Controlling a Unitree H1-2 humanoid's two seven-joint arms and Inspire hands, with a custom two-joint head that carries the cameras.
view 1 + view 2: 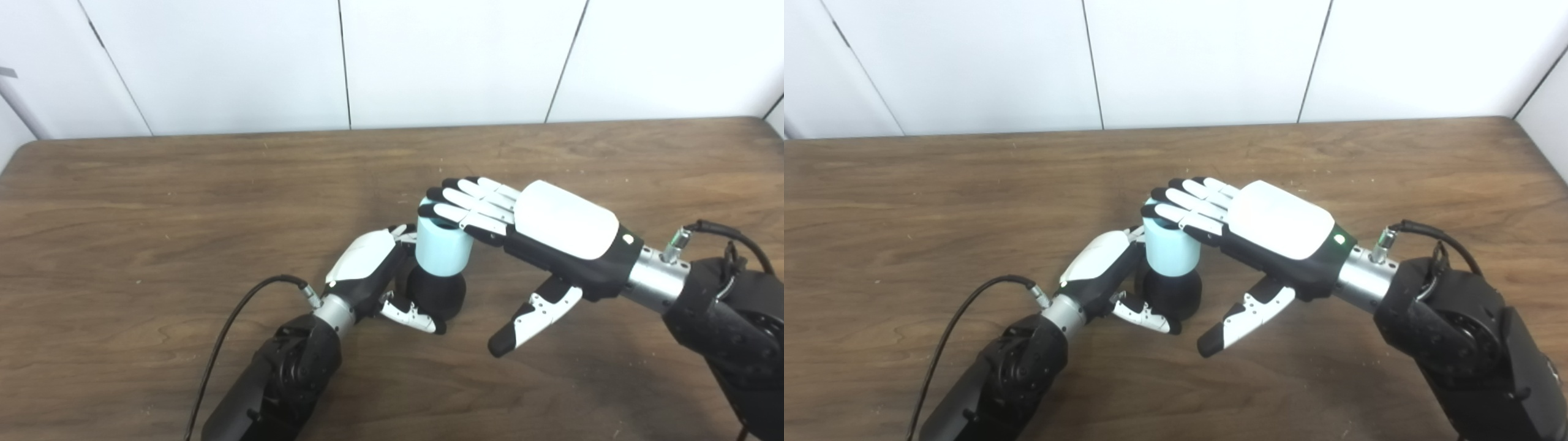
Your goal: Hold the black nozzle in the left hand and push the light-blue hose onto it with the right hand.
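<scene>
The black nozzle (436, 291) stands upright on the wooden table (153, 202), and my left hand (370, 269) is wrapped around its base, thumb curled across the front. The light-blue hose (442, 246), a short cylinder, sits on top of the nozzle. My right hand (539, 236) lies flat and open above it, with its fingers (468, 205) resting across the hose's top rim and its thumb hanging free toward the lower left. The nozzle's upper part is hidden inside the hose.
White wall panels (343, 61) stand behind the table's far edge. A black cable (236, 318) loops from my left wrist over the table. Another cable (729, 236) arches at my right wrist.
</scene>
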